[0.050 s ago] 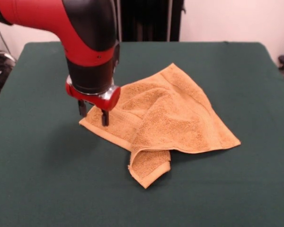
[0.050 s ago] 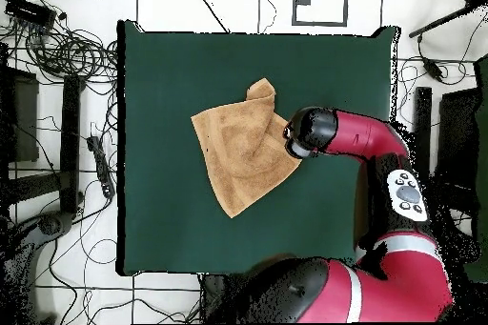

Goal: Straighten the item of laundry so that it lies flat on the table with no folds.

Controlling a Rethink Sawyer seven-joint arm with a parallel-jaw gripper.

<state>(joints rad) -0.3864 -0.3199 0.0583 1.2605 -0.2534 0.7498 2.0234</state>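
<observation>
golden-tan towel lies rumpled mid-table, one corner folded under at its near edge. gripper stands at its left corner, fingers slightly apart, nothing visibly clamped. closing too shallowly risks slipping off the terry; dragging could bunch the fold tighter.

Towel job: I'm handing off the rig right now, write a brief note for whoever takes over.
Hand: open, both fingers pointing down at the towel's left corner as the front view shows it. Whether they touch the cloth cannot be told; nothing is gripped.
Towel: near the middle of the table, apart from every edge.
Done: most of it is spread out.
Left: the near corner in the front view is folded under into a loose flap, and the middle is rumpled. Probably pull that corner out, then smooth it flat.
</observation>
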